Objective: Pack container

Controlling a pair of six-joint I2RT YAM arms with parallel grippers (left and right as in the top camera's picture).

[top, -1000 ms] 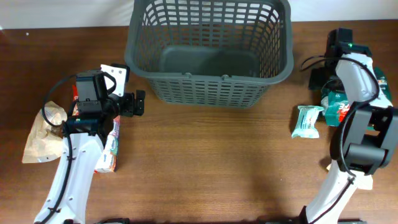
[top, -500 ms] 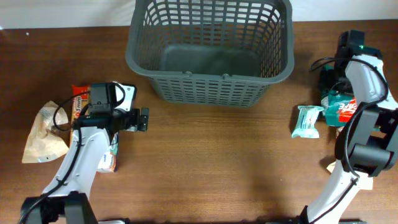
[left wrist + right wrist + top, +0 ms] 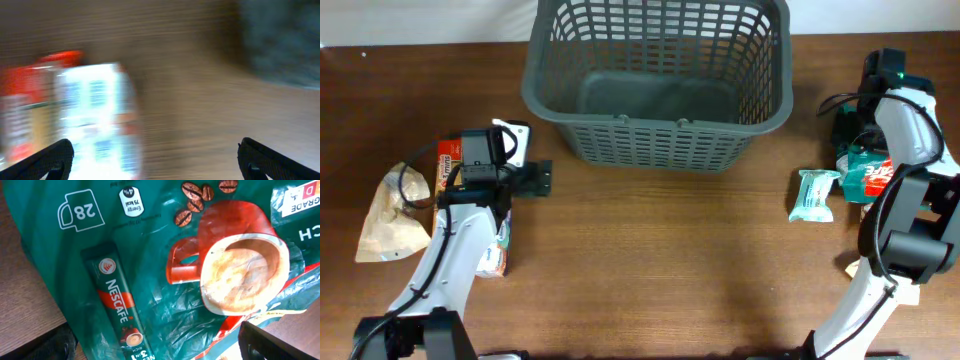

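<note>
The container, a large dark grey lattice basket (image 3: 660, 80), stands empty at the back centre and is a dark blur in the left wrist view (image 3: 280, 45). My left gripper (image 3: 536, 178) is open and empty, low over the table left of the basket, beside a white packet (image 3: 515, 140) and a red packet (image 3: 447, 160). The left wrist view is blurred, with its fingers (image 3: 165, 160) wide apart and the white packet (image 3: 95, 115) between them. My right gripper (image 3: 850, 128) is open just above a green Nescafe coffee bag (image 3: 872, 172), which fills the right wrist view (image 3: 165, 255).
A brown paper bag (image 3: 390, 215) lies at the far left. Another packet (image 3: 497, 252) lies partly under my left arm. A pale green packet (image 3: 813, 195) lies left of the coffee bag. A light item (image 3: 905, 290) shows by the right arm's base.
My left arm has swung, uncovering the red packet, and its gripper has moved down toward the table. My right wrist moved slightly to the right, then held still.
</note>
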